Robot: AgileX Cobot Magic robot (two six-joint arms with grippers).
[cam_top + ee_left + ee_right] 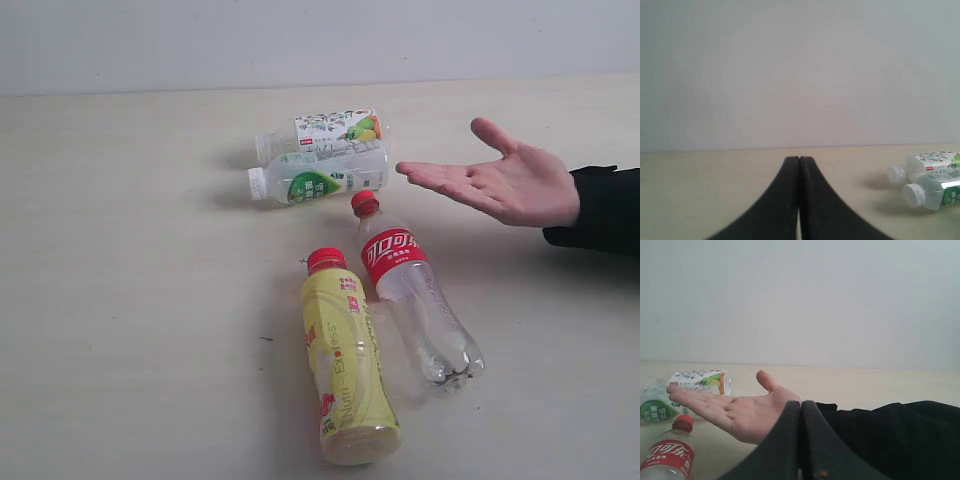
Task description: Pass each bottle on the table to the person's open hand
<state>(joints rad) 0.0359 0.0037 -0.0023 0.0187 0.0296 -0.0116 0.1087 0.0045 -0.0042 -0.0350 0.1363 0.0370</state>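
The pale cream tabletop (pixel 120 300) spreads free toward its left edge. Mid-table lie an opaque yellow plastic bottle (pixel 345 370) and a clear red-labelled bottle (pixel 415 300), with a green-labelled bottle (pixel 320 175) and a fruit-print bottle (pixel 335 128) nearer the far edge. The left gripper (pixel 799 162) and right gripper (pixel 801 405) are pressed closed, empty.

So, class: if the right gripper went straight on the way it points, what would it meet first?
Probably the person's open hand, near the wrist, directly ahead of the right gripper; depth is unclear.

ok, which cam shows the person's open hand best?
Exterior view: the whole open hand, palm up, nothing in front. Right wrist view shows it with the right gripper overlapping its wrist end. Left wrist view doesn't show it.
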